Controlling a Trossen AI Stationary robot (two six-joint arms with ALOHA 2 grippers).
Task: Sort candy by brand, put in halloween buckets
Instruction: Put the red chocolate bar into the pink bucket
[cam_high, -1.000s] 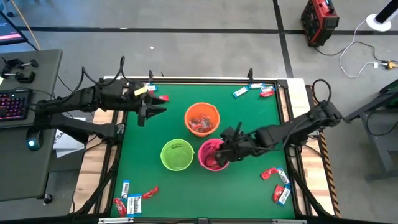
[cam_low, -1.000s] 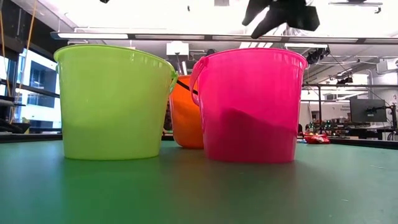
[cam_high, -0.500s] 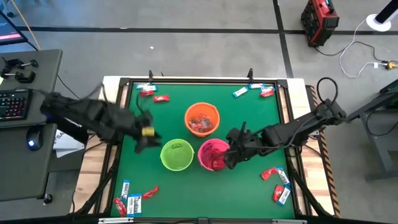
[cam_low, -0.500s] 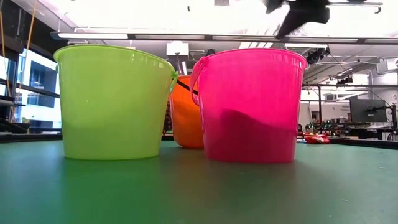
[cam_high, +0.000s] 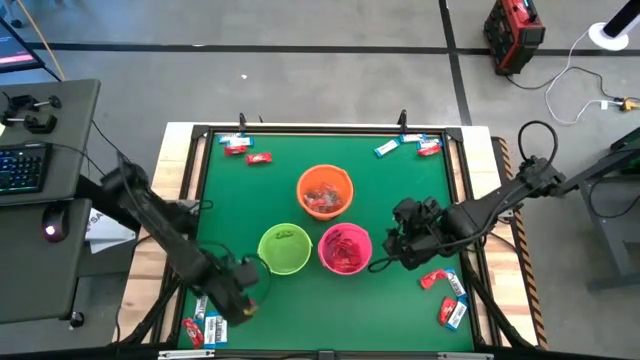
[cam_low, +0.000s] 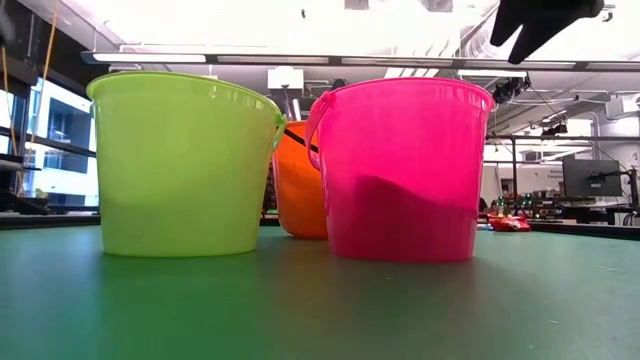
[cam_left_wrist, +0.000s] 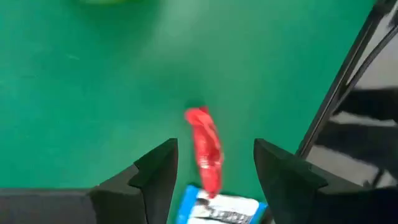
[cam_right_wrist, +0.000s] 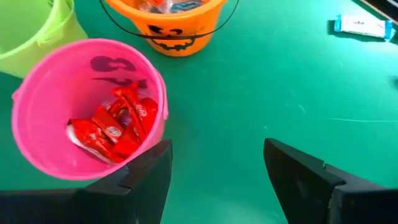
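Left gripper (cam_high: 238, 296) hovers open, empty, over red candy (cam_left_wrist: 205, 149) near table's near-left corner. Wrapper looks light, crinkly, slippery; pinch across its middle. Right gripper (cam_high: 400, 240), open and empty, sits just right of pink bucket (cam_high: 345, 249).

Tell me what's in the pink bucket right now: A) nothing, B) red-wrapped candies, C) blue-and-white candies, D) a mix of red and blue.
B: the right wrist view looks down into the pink bucket and shows only red-wrapped candies piled at its bottom.
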